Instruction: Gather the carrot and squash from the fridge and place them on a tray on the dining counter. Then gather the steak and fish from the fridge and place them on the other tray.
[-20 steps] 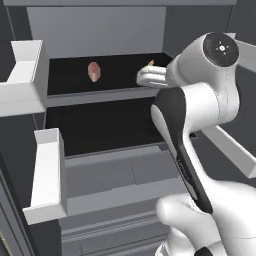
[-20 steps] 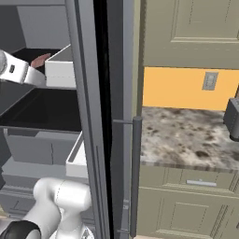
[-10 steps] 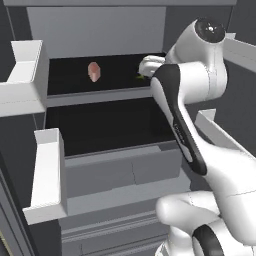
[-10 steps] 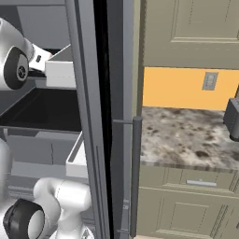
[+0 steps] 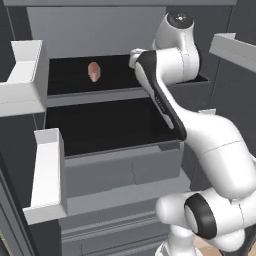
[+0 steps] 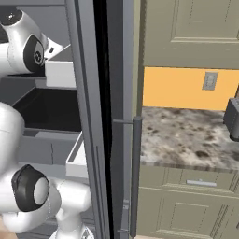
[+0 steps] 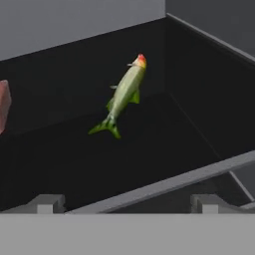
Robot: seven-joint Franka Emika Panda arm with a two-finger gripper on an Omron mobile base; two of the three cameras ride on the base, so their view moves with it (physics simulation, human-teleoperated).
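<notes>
Standing open, the fridge (image 5: 115, 150) holds the steak (image 5: 93, 71) on its upper shelf (image 5: 95, 95), with the fish (image 7: 124, 94) lying to its right; the tool (image 7: 127, 203) hovers before it, fingers spread, empty.

one fish (image 7: 124, 94), one steak (image 5: 93, 71), four door bins (image 5: 46, 180)

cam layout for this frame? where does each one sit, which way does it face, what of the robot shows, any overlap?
Left base view: behind-left, facing the open fridge; white arm reaches to the shelf with the steak.
Right base view: behind-right, facing fridge door edge and counter; arm at left.
Hand view: looks into the shelf at the fish; fingertips low.
Shared: steak, left base and hand views.
</notes>
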